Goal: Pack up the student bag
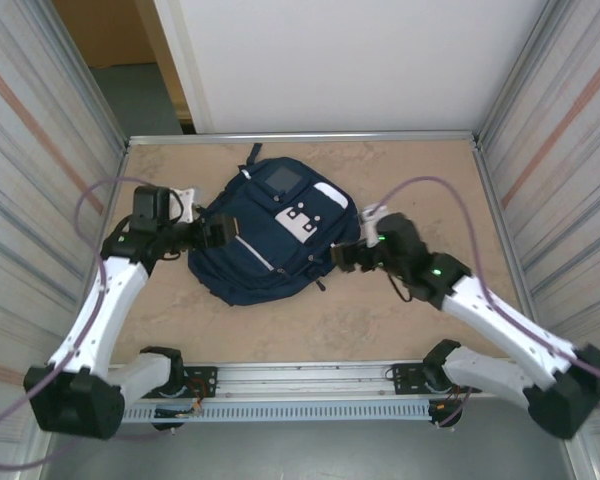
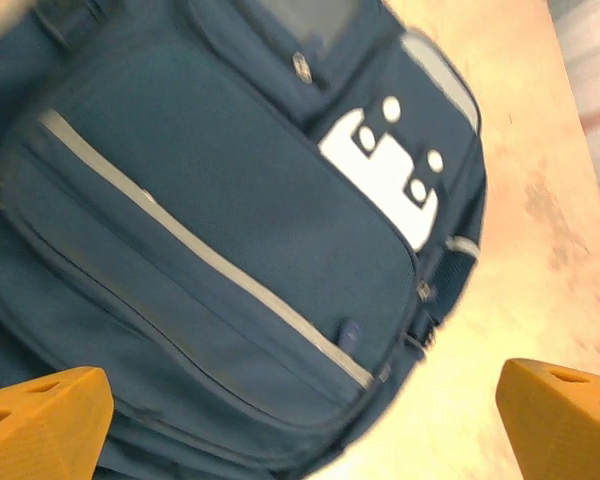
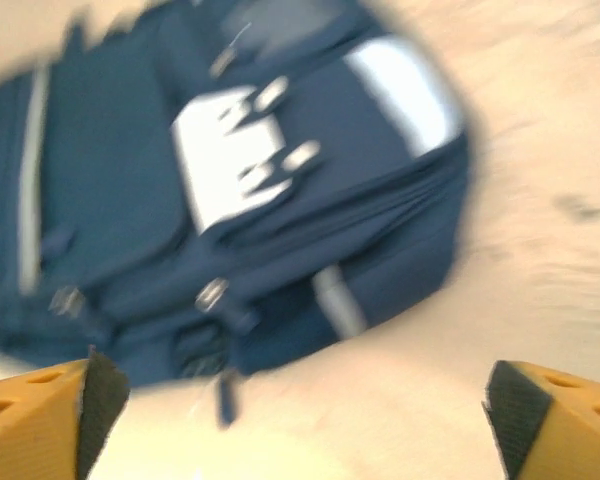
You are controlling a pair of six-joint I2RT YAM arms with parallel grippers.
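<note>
The left arm (image 1: 110, 290) reaches forward with its elbow bent and its wrist turned inward at the left edge of the student bag (image 1: 265, 235). The left jaws stand wide apart and hold nothing, their blocky orange fingers (image 2: 40, 425) well separated. The right arm (image 1: 500, 325) mirrors this at the bag's right edge, the right jaws likewise wide and empty. The bag lies flat, front up, on the mottled beige tabletop (image 1: 400, 320). It is navy woven fabric with a rounded outline, a white patch (image 1: 302, 217), a grey square patch (image 1: 280, 179) and a pale stripe (image 2: 200, 250).
</note>
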